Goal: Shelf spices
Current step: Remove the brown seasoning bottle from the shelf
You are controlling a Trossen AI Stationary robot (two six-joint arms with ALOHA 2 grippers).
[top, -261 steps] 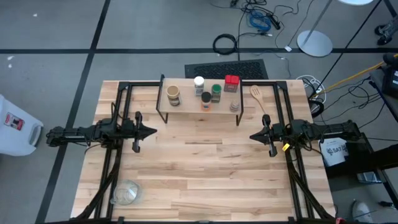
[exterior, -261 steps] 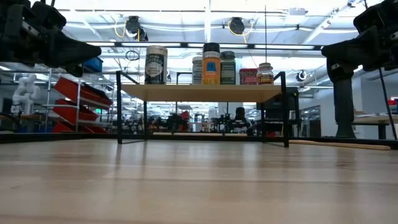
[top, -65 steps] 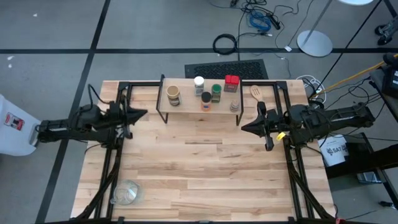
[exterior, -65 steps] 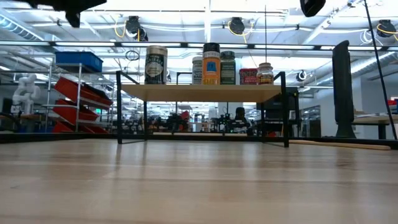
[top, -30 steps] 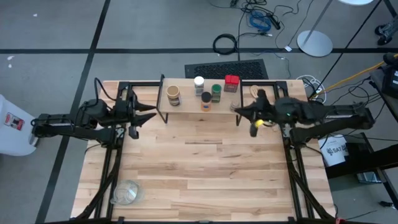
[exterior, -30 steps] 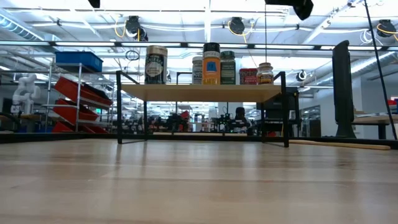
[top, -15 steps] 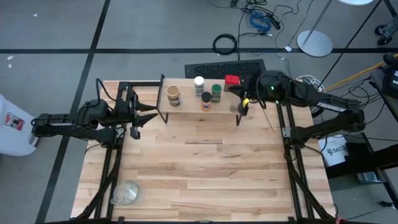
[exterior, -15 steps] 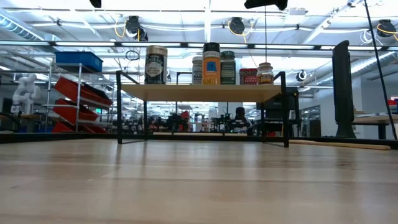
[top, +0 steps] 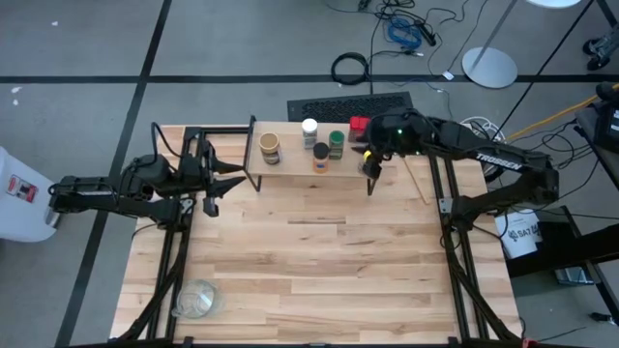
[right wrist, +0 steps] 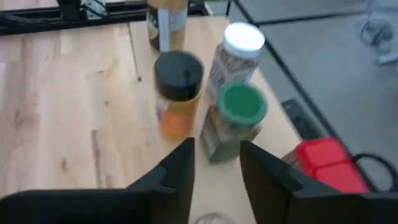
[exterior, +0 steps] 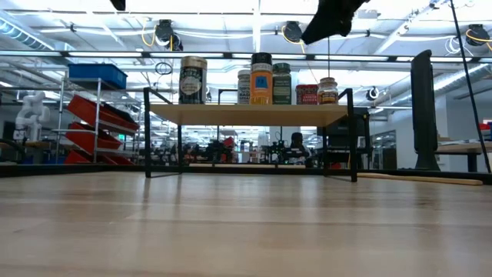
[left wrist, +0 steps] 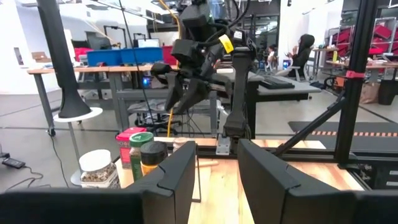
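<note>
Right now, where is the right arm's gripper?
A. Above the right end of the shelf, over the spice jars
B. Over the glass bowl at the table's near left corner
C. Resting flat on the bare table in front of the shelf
A: in the high view the right gripper hangs above the right end of the shelf, and its wrist view looks down on the green-lidded jar.

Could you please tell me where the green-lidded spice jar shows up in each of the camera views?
High view: green-lidded jar on the shelf, right of centre.
Low view: third jar of the middle cluster.
Left wrist view: jar beside the red tin.
Right wrist view: centre, above the fingers.
Shared landmark: the red tin.
</note>
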